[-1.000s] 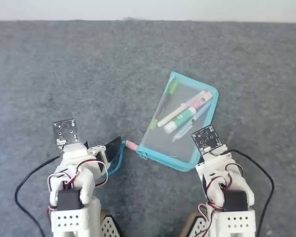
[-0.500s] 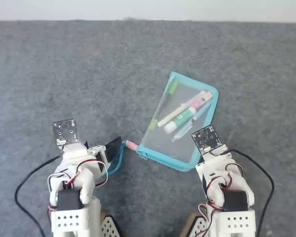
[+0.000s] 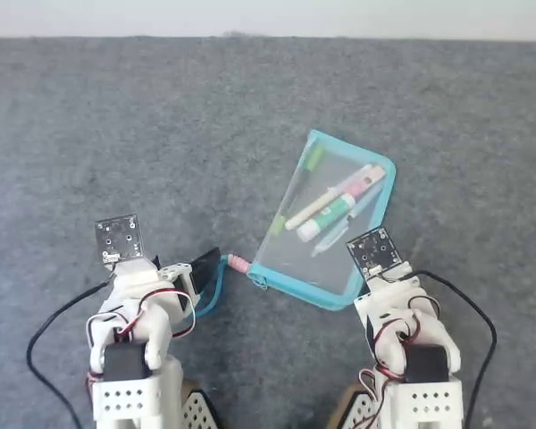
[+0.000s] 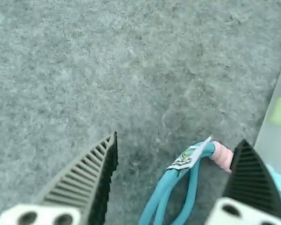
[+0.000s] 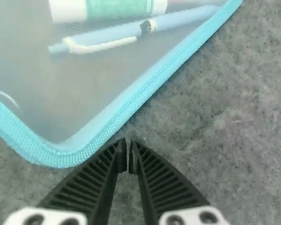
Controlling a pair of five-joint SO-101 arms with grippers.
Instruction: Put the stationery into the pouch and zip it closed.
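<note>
Nothing has moved since the earlier frames: both arms sit at the near edge of the pouch (image 3: 297, 255).
Left gripper (image 4: 178, 140) stands wide open, jaws either side of the teal cord loop (image 4: 174, 194) and its pink zipper pull (image 4: 221, 155). Right gripper (image 5: 127, 145) is pinched almost closed on nothing, just off the pouch's teal-edged corner. The clear pouch lies on the grey felt table (image 3: 143, 134) and holds a green marker (image 3: 326, 217), a pink pen (image 3: 359, 182) and a blue pen (image 5: 131, 30).
</note>
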